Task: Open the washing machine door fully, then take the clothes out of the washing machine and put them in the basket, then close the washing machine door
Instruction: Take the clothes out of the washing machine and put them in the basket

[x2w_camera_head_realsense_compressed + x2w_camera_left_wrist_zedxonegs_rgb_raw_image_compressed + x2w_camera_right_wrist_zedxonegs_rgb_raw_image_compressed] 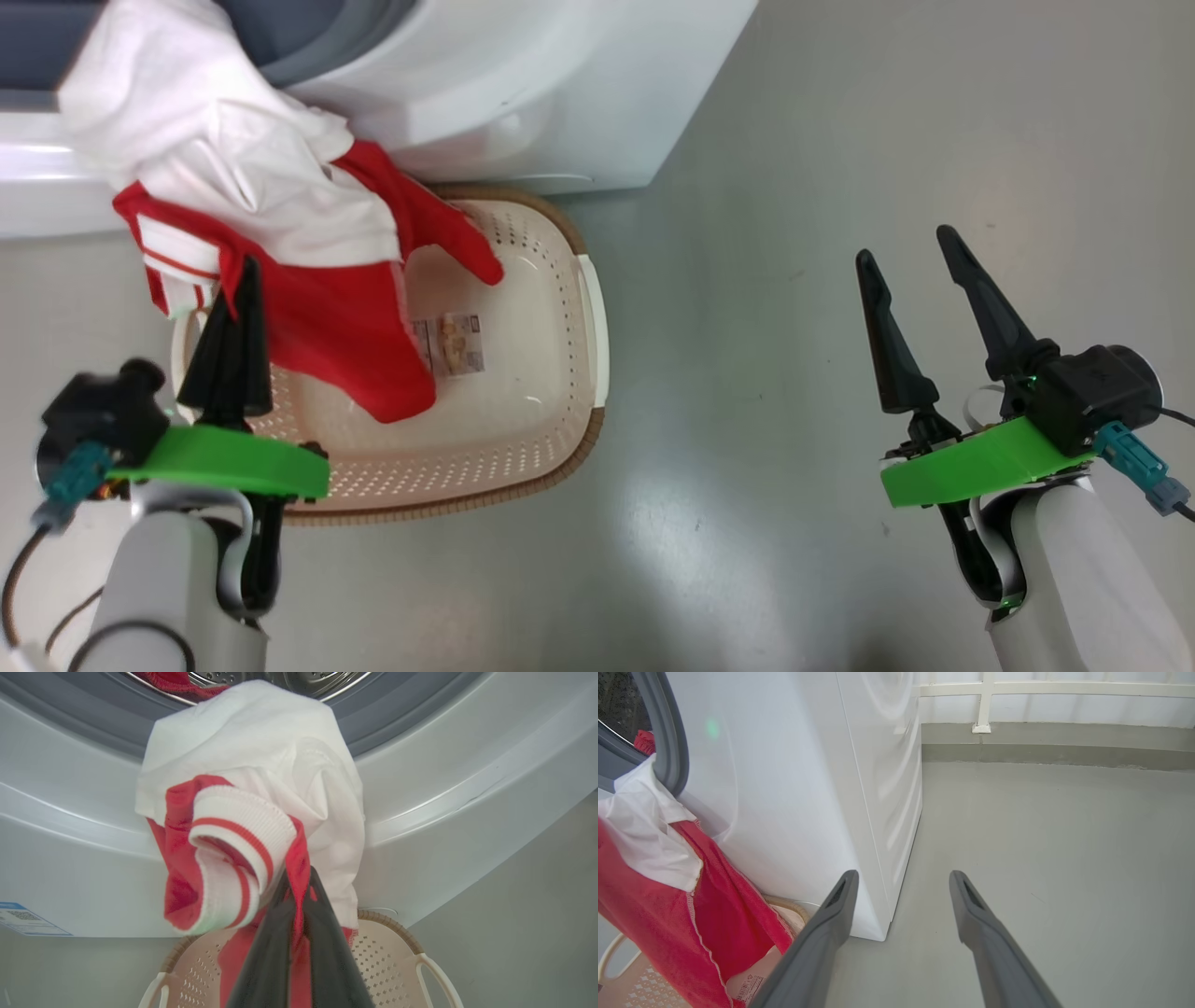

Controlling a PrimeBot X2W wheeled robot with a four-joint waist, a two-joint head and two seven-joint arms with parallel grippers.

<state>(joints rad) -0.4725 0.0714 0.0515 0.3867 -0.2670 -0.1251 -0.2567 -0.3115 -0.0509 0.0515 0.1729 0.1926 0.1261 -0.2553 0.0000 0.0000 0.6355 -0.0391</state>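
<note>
A red and white garment of the clothes (280,243) hangs from the mouth of the washing machine (523,84) down over the basket (551,373). My left gripper (245,266) is shut on its red cloth near the striped cuff (233,858), above the basket's left side. In the left wrist view the fingers (322,933) pinch the red fabric (296,868), with the grey rubber ring (70,714) and drum above, where more red cloth (173,681) lies. My right gripper (910,257) stands open over bare floor, right of the basket, holding nothing. The washing machine door is out of view.
The basket (387,952) sits on the grey floor (840,187) against the machine's front, a paper label (450,343) on its bottom. A blue label (23,917) is on the machine's front. A low white railing (1041,690) borders the floor beyond the machine's side.
</note>
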